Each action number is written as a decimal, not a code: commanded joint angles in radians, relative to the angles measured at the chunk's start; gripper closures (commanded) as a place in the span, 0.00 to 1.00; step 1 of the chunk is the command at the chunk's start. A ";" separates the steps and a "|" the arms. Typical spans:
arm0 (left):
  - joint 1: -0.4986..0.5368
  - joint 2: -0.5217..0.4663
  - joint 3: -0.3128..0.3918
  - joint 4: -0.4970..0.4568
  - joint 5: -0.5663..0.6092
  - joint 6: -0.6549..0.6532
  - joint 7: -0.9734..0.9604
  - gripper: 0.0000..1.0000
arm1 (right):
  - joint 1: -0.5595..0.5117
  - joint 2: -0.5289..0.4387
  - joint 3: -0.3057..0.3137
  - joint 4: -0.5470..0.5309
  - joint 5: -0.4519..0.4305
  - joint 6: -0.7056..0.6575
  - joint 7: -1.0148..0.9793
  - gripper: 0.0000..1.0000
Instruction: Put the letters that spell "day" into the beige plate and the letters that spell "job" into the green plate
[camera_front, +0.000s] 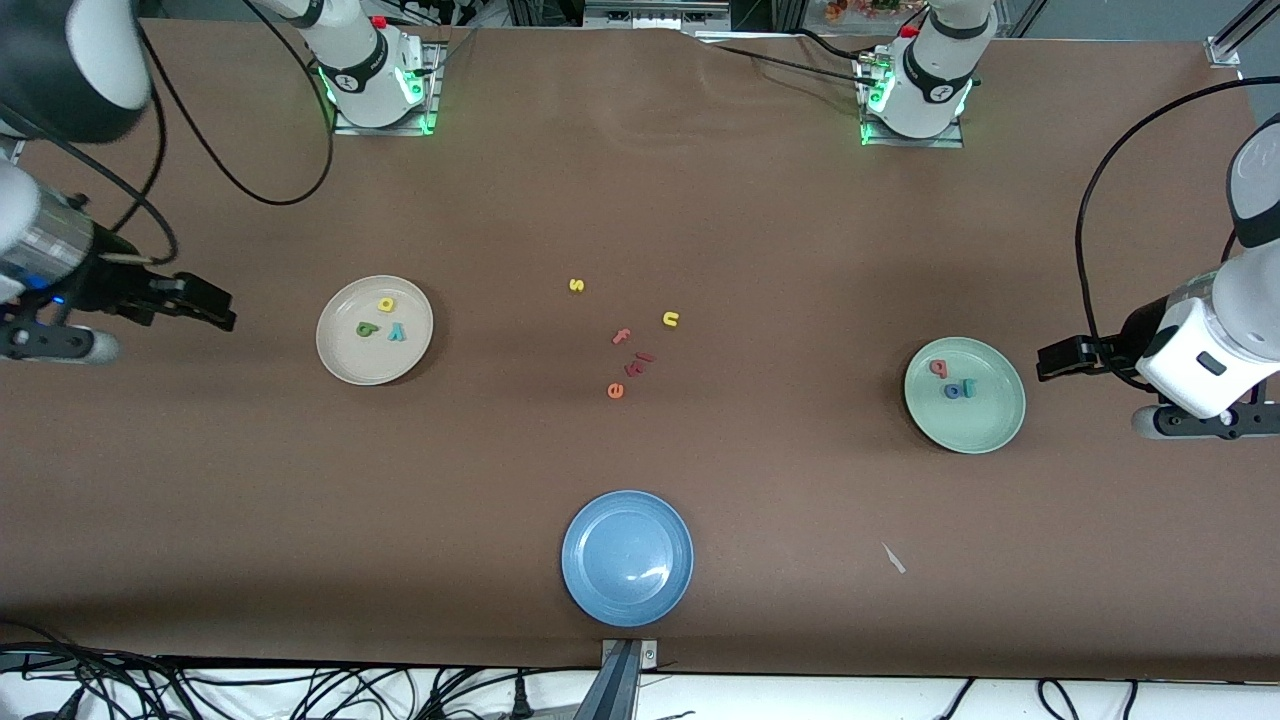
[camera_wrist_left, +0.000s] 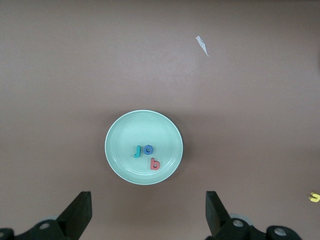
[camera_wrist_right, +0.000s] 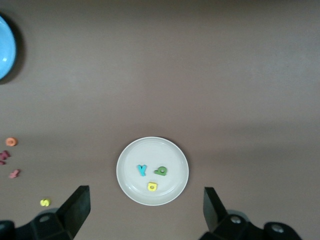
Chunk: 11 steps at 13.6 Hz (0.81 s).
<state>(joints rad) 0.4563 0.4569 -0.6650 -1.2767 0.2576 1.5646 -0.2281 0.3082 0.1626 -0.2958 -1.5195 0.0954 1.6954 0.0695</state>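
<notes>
The beige plate lies toward the right arm's end of the table. In it are a yellow a, a dark green d and a teal y. The green plate lies toward the left arm's end and holds a pink-red b, a blue o and a teal j. My right gripper hangs open and empty over the table beside the beige plate. My left gripper hangs open and empty beside the green plate.
An empty blue plate sits near the front edge. Loose letters lie mid-table: a yellow s, a yellow u, a pink f, an orange e and small red pieces. A white scrap lies nearer the front.
</notes>
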 joint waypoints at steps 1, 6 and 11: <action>-0.011 0.011 0.002 0.031 0.015 -0.026 -0.004 0.00 | -0.246 -0.142 0.260 -0.149 -0.023 0.017 -0.001 0.00; -0.257 -0.041 0.305 0.040 -0.073 -0.028 0.030 0.00 | -0.278 -0.256 0.302 -0.298 -0.091 0.112 0.006 0.00; -0.364 -0.057 0.493 0.039 -0.204 -0.028 0.136 0.00 | -0.271 -0.186 0.293 -0.194 -0.085 0.058 -0.002 0.00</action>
<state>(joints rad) 0.1106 0.4182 -0.2100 -1.2446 0.0855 1.5571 -0.1358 0.0435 -0.0535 -0.0084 -1.7685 0.0229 1.7820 0.0717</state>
